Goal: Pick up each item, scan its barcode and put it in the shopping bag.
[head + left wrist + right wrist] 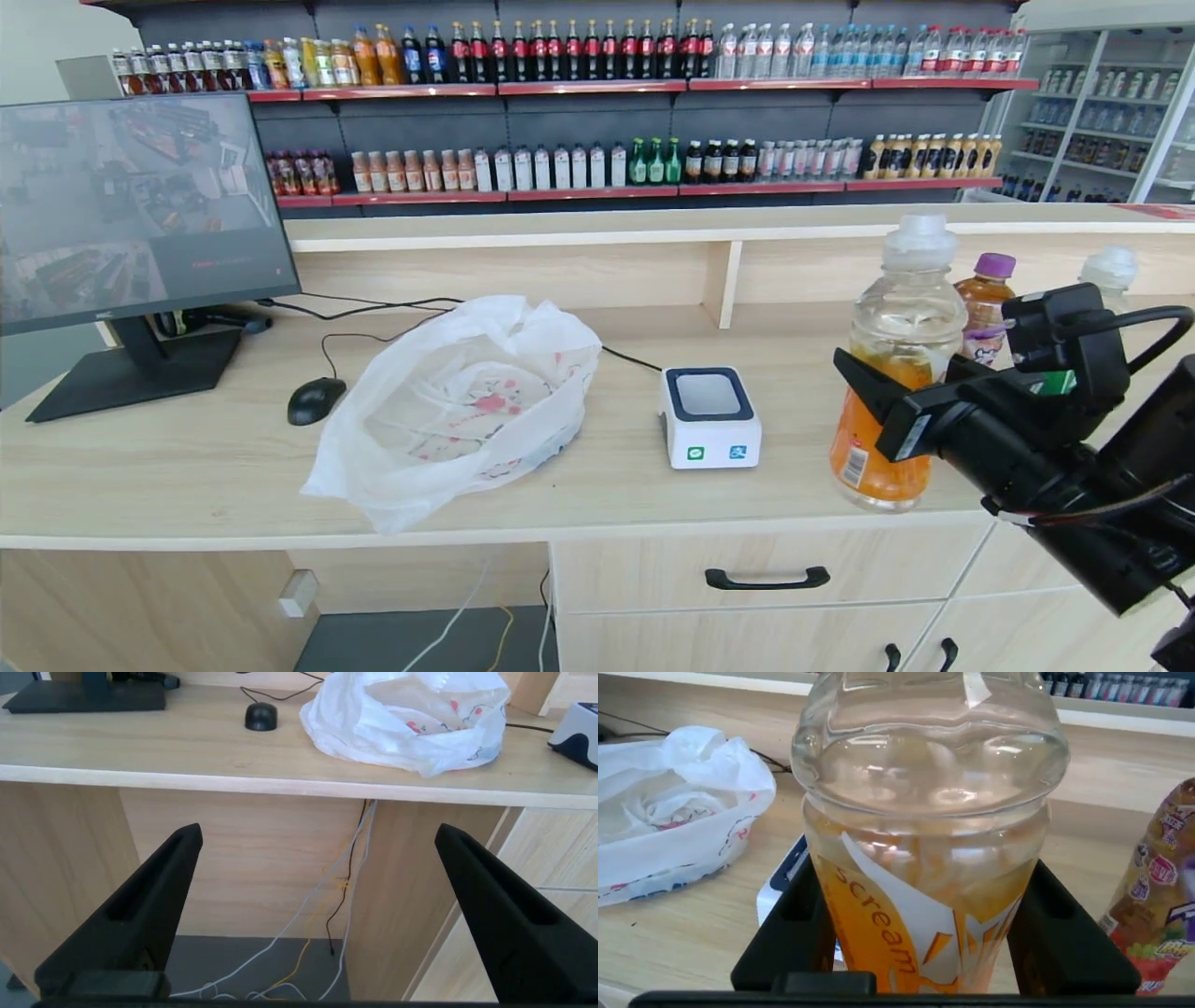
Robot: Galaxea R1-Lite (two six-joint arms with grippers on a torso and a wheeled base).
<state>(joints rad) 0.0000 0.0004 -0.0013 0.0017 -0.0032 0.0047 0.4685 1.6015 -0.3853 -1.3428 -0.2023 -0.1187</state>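
- Orange drink bottle [898, 373] was held upright in the air near the counter's [187, 467] front edge, right of the scanner [709, 415] — my right gripper [929, 943] was clamped on its lower half, one finger on each side.
- Purple-capped bottle [985, 303] sat just behind it.
- Shopping bag [457, 411] lay open-mouthed left of the scanner.
- My left gripper [313, 905] hung below the counter edge — fingers spread wide, holding nothing.

Colours on the pale wood tabletop [187, 467]
We see an orange-and-clear bottle [898, 373], a white shopping bag [457, 411] printed red, a white scanner [709, 420] topped dark blue.
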